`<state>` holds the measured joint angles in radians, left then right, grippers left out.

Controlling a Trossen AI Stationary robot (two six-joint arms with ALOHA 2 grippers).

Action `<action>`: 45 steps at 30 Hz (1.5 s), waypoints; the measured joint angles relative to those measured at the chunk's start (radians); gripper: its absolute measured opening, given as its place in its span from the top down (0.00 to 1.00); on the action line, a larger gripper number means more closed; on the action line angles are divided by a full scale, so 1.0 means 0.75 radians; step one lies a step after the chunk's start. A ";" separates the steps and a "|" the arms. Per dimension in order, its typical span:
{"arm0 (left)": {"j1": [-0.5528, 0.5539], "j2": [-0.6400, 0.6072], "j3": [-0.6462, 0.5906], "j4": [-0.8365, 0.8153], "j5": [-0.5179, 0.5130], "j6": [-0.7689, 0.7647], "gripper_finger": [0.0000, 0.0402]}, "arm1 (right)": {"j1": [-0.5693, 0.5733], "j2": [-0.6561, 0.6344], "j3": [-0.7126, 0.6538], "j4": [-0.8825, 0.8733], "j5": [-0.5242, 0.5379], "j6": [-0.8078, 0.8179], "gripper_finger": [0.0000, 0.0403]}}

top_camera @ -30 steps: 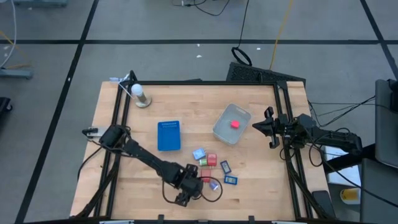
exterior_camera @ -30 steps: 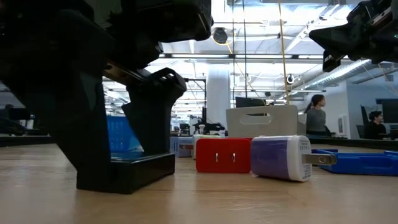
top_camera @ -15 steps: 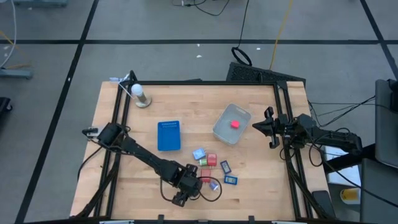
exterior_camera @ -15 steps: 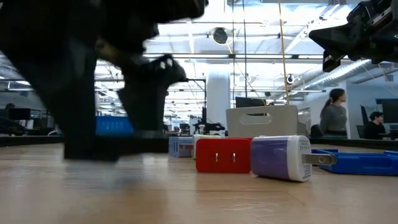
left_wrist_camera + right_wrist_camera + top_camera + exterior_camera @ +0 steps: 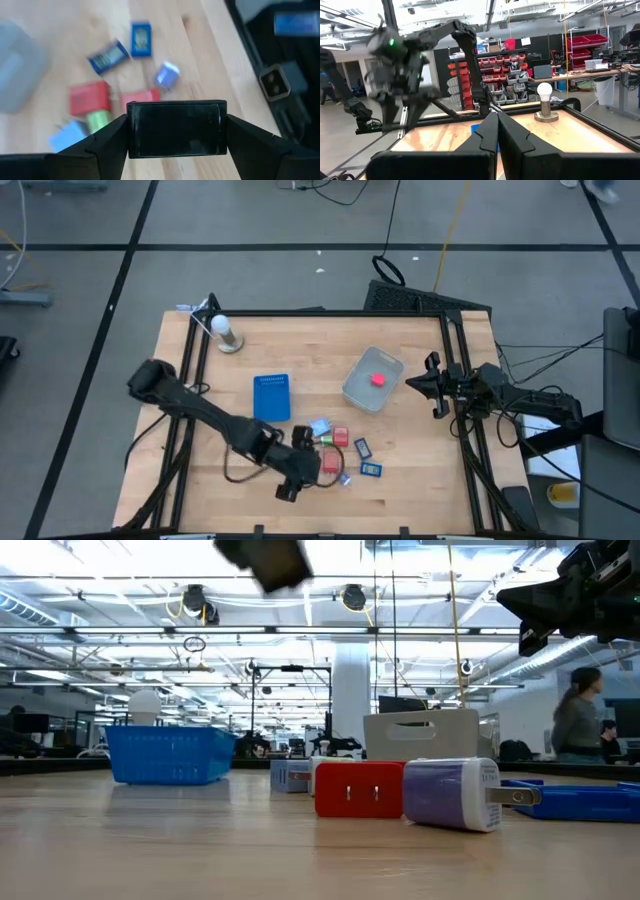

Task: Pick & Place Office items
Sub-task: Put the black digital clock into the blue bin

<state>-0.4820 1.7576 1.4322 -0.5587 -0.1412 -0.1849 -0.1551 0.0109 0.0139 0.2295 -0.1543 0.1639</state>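
Desk (image 5: 300,350), largest thing in shot, carries everything within reach of both arms. My left arm stretches across it w/ the left gripper (image 5: 298,471) raised over the front-centre scatter, fingers clamped on a black block (image 5: 175,128), one of the office items, held square btwn the pads, prob. so it rides level on the carry. In the low view only a dark corner of the load (image 5: 264,561) shows, well clear of the wood. Right gripper (image 5: 432,387) waits at the desk's right edge, fingers pressed together, nothing in them; I judge it's parked out of the way.

Blue tray (image 5: 271,397) sits mid-desk; clear tub (image 5: 372,380) to its right already holds a red piece (image 5: 378,379). Lamp bulb (image 5: 224,332) stands at the back-left corner.

Remaining office items (image 5: 341,442) lie loose just beside the left gripper: red block (image 5: 359,788), purple plug (image 5: 452,793), blue pieces (image 5: 109,54).
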 joint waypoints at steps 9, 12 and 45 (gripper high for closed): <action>-0.052 -0.262 0.000 -0.010 -0.325 0.034 0.29 | 0.000 0.000 -0.001 0.007 0.000 0.000 1.00; -0.068 -0.328 0.000 -0.020 -0.433 0.034 0.29 | -0.001 0.000 -0.001 0.008 0.001 0.000 1.00; -0.005 -0.888 -0.130 -0.190 -0.868 -0.018 0.29 | 0.000 0.000 0.000 -0.051 0.000 0.000 1.00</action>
<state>-0.4858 1.0913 1.3346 -0.7011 -0.7921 -0.1985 -0.1551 0.0109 0.0138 0.1913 -0.1546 0.1638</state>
